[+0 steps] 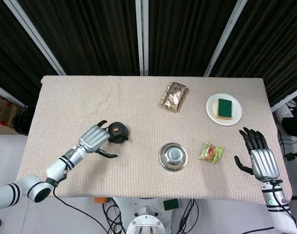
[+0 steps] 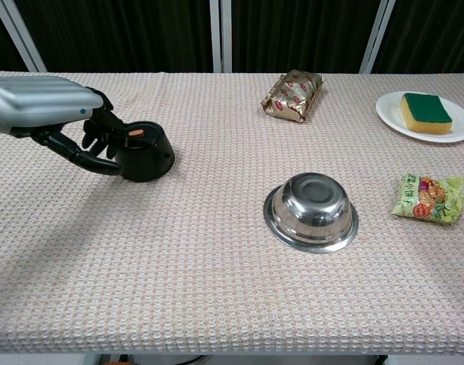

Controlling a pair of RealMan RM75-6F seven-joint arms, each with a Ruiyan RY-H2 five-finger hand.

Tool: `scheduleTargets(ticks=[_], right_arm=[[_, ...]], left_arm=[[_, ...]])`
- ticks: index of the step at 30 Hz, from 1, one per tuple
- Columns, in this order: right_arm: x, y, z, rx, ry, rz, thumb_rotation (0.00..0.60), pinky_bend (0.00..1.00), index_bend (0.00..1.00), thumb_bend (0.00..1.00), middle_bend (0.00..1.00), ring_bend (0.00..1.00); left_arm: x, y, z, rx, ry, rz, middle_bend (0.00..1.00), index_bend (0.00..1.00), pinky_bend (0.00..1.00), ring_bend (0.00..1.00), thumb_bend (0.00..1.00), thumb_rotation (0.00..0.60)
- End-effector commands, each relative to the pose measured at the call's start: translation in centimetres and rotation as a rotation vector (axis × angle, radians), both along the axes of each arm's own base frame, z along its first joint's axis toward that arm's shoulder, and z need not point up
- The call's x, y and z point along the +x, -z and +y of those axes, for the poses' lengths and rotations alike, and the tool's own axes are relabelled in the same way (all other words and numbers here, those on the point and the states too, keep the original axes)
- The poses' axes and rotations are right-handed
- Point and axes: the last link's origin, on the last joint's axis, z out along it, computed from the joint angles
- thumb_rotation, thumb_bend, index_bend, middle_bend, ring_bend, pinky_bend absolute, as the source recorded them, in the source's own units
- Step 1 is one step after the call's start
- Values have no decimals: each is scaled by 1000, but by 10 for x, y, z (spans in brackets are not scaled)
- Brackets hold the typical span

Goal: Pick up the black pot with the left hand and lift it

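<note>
At table left, left hand [image 2: 53, 114] curls around pot [image 2: 142, 151], fingers touching, grip not clearly firm. Next: tighten, then lift. Right hand [image 1: 258, 155] spread, idle.

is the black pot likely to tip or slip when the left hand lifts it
Probably some tipping risk: the left hand wraps the black pot from one side, so it may tilt away. It looks small, squat and rigid, likely light. Its smooth dark wall could slip, though it appears lifted off the cloth only slightly, if at all.
</note>
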Motion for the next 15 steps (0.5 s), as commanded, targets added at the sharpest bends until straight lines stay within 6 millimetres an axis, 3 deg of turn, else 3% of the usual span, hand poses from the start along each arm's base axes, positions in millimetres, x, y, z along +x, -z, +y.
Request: scheduleTargets(ticks=[1, 6, 15], right_arm=[[0, 0, 0, 0, 0, 0, 556, 0, 0, 370, 0, 0], [0, 0, 0, -1, 1, 0, 555, 0, 0, 370, 0, 0], [-1, 0, -1, 0, 7, -3, 557, 0, 0, 369, 0, 0]], left_arm=[[0, 0, 0, -4, 0, 0, 598, 500, 127, 563, 0, 117], [1, 0, 1, -9, -6, -1, 684, 520, 129, 665, 0, 163], [7, -2, 5, -10, -26, -31, 850, 652, 153, 799, 0, 164]])
